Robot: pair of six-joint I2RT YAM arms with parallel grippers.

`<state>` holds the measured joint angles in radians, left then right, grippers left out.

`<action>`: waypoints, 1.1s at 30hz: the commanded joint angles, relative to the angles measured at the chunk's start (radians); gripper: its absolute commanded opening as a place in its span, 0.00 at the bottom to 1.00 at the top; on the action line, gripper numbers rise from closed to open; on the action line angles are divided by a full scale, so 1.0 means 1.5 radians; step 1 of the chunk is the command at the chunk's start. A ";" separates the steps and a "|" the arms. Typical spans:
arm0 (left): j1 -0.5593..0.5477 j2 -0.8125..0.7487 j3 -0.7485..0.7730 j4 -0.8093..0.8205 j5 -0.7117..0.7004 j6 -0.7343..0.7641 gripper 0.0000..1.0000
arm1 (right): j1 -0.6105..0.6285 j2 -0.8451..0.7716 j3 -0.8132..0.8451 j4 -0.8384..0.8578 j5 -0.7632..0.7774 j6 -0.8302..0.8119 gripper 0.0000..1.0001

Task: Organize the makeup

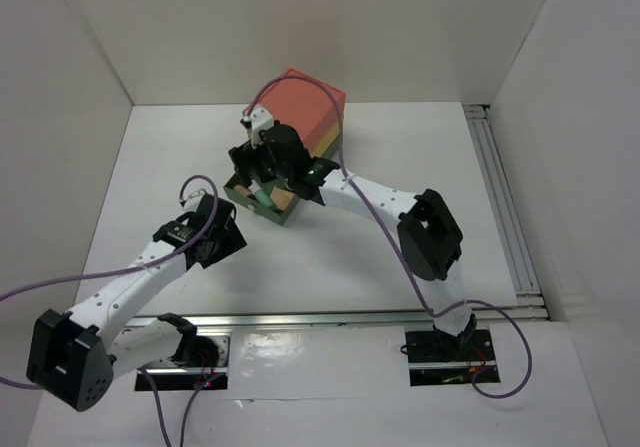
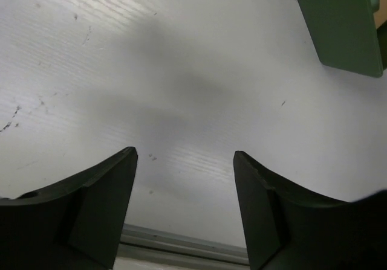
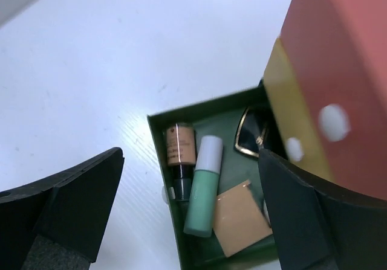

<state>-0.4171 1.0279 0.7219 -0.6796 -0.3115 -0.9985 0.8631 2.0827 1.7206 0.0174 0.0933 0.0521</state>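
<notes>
The green bottom drawer [image 3: 158, 155] of the red-yellow-green box [image 1: 312, 107] is pulled open. In the right wrist view it holds a tan lipstick [image 3: 180, 146], a mint-green tube [image 3: 202, 188], a beige square sponge [image 3: 240, 217] and a black compact with a gold rim [image 3: 249, 132]. My right gripper [image 3: 190, 212] hangs open and empty just above the drawer; it also shows in the top view [image 1: 262, 172]. My left gripper [image 2: 184, 206] is open and empty low over bare table, left of the drawer [image 2: 344, 25]; it also shows in the top view [image 1: 222, 229].
The box stands at the back middle of the white table [image 1: 180, 147]. White walls close the left, back and right sides. A metal rail [image 1: 505, 207] runs along the right edge, another [image 1: 330, 319] along the front by the arm bases.
</notes>
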 commanded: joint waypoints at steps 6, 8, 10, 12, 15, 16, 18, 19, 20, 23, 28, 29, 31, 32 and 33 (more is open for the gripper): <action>0.022 0.180 0.054 0.116 0.025 0.033 0.58 | -0.106 -0.070 0.085 -0.066 -0.057 -0.049 0.98; 0.030 0.204 0.067 0.135 0.025 0.039 0.51 | -0.154 -0.036 0.136 -0.085 -0.091 -0.058 0.92; 0.036 0.230 0.076 0.154 0.031 0.045 0.51 | -0.187 -0.002 0.211 -0.112 -0.117 -0.058 0.87; 0.043 0.244 0.089 0.187 0.038 0.059 0.50 | -0.230 0.057 0.268 -0.130 -0.156 -0.064 0.87; 0.050 0.276 0.095 0.209 0.055 0.071 0.47 | -0.267 0.129 0.362 -0.148 -0.186 -0.058 0.87; 0.050 0.284 0.103 0.218 0.055 0.072 0.47 | -0.274 0.144 0.379 -0.148 -0.192 -0.058 0.87; 0.056 0.311 0.109 0.224 0.061 0.078 0.47 | -0.286 0.184 0.425 -0.139 -0.198 -0.066 0.87; 0.056 0.320 0.109 0.224 0.061 0.078 0.46 | -0.297 0.195 0.439 -0.139 -0.206 -0.066 0.87; 0.056 0.329 0.109 0.230 0.061 0.078 0.44 | -0.303 0.203 0.457 -0.126 -0.206 -0.066 0.87; 0.062 0.358 0.115 0.258 0.067 0.084 0.44 | -0.320 0.225 0.464 -0.104 -0.243 -0.045 0.82; 0.070 0.416 0.147 0.314 0.084 0.109 0.44 | -0.327 0.235 0.464 -0.097 -0.299 -0.032 0.53; 0.077 0.440 0.166 0.324 0.090 0.115 0.44 | -0.327 0.241 0.464 -0.104 -0.299 -0.032 0.46; 0.077 0.468 0.186 0.361 0.100 0.122 0.44 | -0.333 0.241 0.464 -0.110 -0.299 -0.032 0.44; 0.077 0.498 0.215 0.367 0.108 0.131 0.44 | -0.333 0.241 0.464 -0.110 -0.299 -0.025 0.43; 0.077 0.511 0.231 0.367 0.108 0.131 0.44 | -0.339 0.241 0.464 -0.110 -0.306 -0.024 0.41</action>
<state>-0.3088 1.7302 0.9951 -0.2333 -0.1833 -0.8391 0.3553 2.4279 2.3833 -0.1417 -0.3138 0.0006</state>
